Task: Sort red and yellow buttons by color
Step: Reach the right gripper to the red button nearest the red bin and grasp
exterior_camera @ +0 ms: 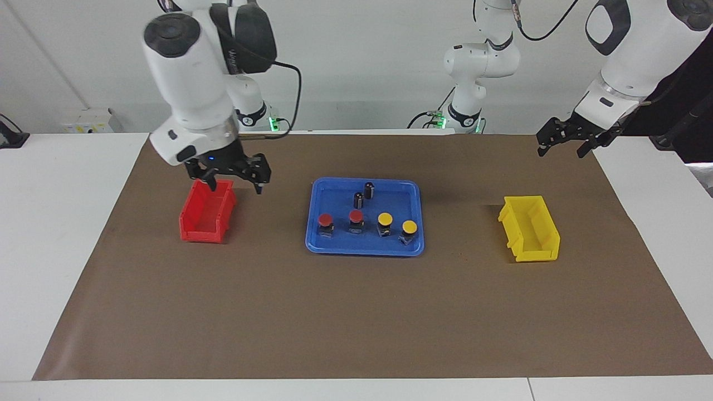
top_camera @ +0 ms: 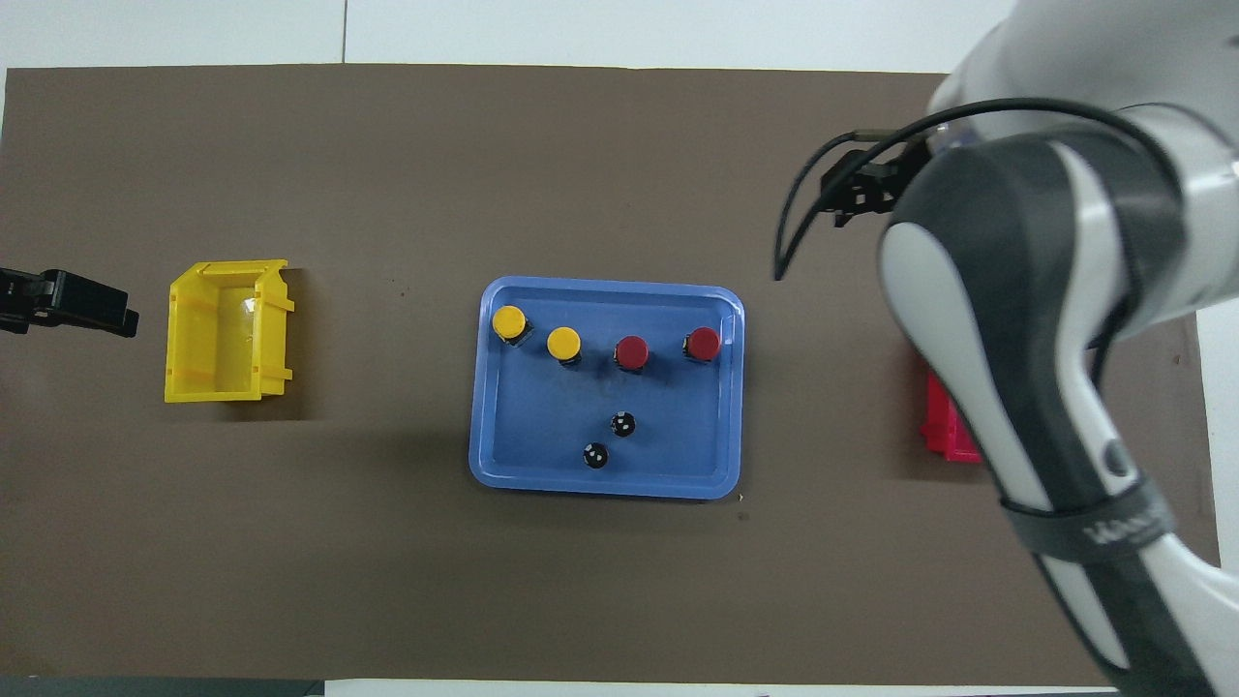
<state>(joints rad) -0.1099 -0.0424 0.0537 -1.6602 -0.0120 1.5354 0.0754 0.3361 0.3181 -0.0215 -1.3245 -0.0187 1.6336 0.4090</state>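
Two red buttons (exterior_camera: pixel 325 219) (exterior_camera: pixel 356 215) and two yellow buttons (exterior_camera: pixel 385 218) (exterior_camera: pixel 409 226) stand in a row in the blue tray (exterior_camera: pixel 365 250). The overhead view shows the same red (top_camera: pixel 632 351) (top_camera: pixel 704 342) and yellow (top_camera: pixel 509 320) (top_camera: pixel 563 341) buttons. My right gripper (exterior_camera: pixel 235 188) is open and empty, up in the air over the mat, clear of the red bin (exterior_camera: pixel 207 214) on its side toward the tray. My left gripper (exterior_camera: pixel 560 151) is open and empty, raised over the mat's edge at the left arm's end, apart from the yellow bin (exterior_camera: pixel 529 228).
Two dark capless cylinders (exterior_camera: pixel 369 189) (exterior_camera: pixel 359 199) stand in the tray, nearer to the robots than the buttons. Both bins hold nothing. In the overhead view my right arm covers most of the red bin (top_camera: pixel 944 436); the yellow bin (top_camera: pixel 227 334) shows whole.
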